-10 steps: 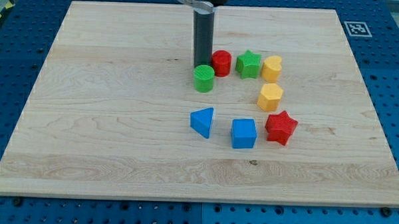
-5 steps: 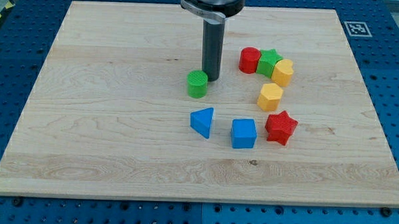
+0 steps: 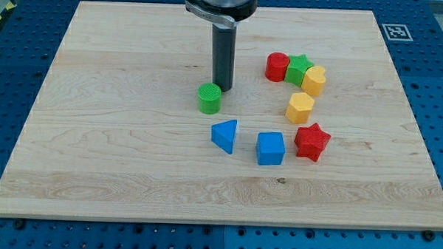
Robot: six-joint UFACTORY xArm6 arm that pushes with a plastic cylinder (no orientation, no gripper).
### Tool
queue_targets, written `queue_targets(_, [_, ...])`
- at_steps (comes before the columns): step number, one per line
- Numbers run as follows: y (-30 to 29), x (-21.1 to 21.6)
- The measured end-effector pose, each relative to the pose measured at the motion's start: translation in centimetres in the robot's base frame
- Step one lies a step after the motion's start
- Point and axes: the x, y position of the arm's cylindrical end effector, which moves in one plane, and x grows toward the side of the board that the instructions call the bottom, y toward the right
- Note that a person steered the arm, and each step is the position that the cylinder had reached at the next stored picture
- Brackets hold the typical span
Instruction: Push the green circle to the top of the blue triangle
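The green circle [image 3: 209, 98] is a short green cylinder near the board's middle. My tip [image 3: 223, 87] touches its upper right side. The blue triangle [image 3: 225, 135] lies below the green circle and slightly to its right, with a small gap between them.
A blue cube [image 3: 270, 148] and a red star [image 3: 312, 142] sit to the right of the triangle. A red cylinder [image 3: 277, 66], a green star [image 3: 299, 70], a yellow heart [image 3: 315, 80] and a yellow hexagon [image 3: 300, 108] cluster at the upper right. The wooden board [image 3: 117, 150] rests on a blue perforated table.
The tip pushed the red cylinder, green star and yellow heart to the right, then came back left. The green circle has slid down and left.
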Motion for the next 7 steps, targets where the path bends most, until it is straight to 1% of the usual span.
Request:
queue_targets(2, [-2.4,0.0])
queue_targets(3, [-4.5,0.0])
queue_targets(4, [-5.4,1.5])
queue_targets(5, [-5.1,3.0])
queue_targets(7, [-4.9,3.2])
